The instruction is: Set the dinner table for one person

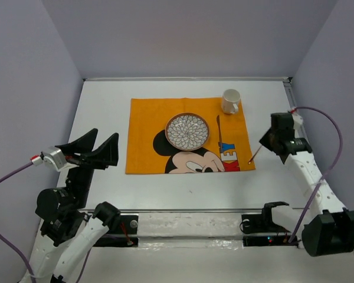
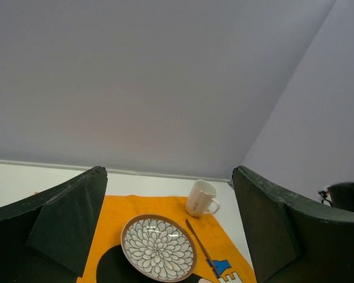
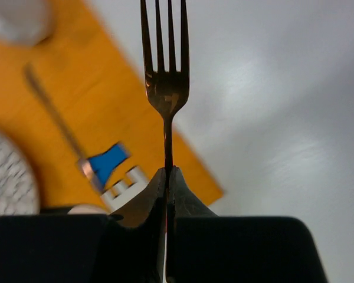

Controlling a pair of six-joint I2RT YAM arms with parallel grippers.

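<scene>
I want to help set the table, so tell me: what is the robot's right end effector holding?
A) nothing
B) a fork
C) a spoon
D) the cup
B: in the right wrist view, the right end effector is shut on the thin handle of a fork.

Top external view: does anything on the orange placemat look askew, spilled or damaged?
Nothing stands out. The plate, upright mug and knife sit tidily on the placemat; the fork is clamped in the right gripper, not yet laid.
</scene>
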